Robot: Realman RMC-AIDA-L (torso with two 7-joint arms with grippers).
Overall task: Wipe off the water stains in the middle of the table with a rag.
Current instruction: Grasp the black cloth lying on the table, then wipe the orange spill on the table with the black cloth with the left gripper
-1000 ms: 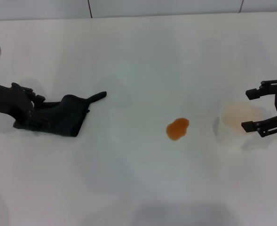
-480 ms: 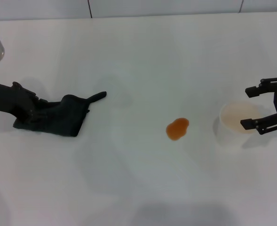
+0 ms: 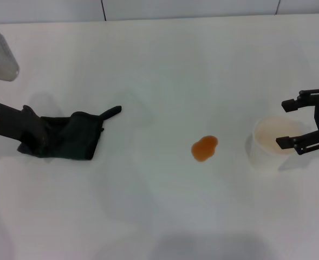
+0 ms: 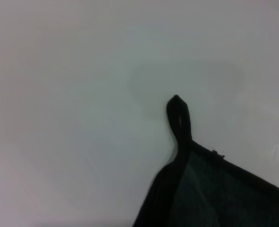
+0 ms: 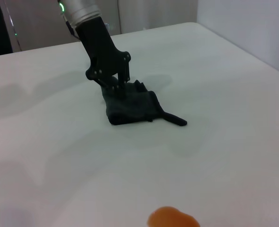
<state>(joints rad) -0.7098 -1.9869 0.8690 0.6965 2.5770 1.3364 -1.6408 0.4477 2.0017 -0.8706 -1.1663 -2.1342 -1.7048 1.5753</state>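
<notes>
The rag (image 3: 75,142), a dark cloth with a thin pointed tab, lies at the left of the white table (image 3: 159,65). My left gripper (image 3: 39,142) stands on the rag's left end and is shut on it; the right wrist view shows that gripper (image 5: 121,91) pinching the bunched rag (image 5: 132,108) from above. The left wrist view holds only the rag's tab and edge (image 4: 215,194). The water stains (image 3: 204,148) form one small orange-brown blotch mid-table, well right of the rag, and the blotch (image 5: 173,219) shows again in the right wrist view. My right gripper (image 3: 289,123) hangs open at the right edge.
A white paper cup (image 3: 259,146) stands right of the blotch, under the right gripper's nearer finger. A wall seam runs along the table's far edge. Bare white surface separates rag and blotch.
My left arm has tilted up more steeply over the rag, and the rag's left end has bunched under the gripper. The right gripper and cup have barely moved.
</notes>
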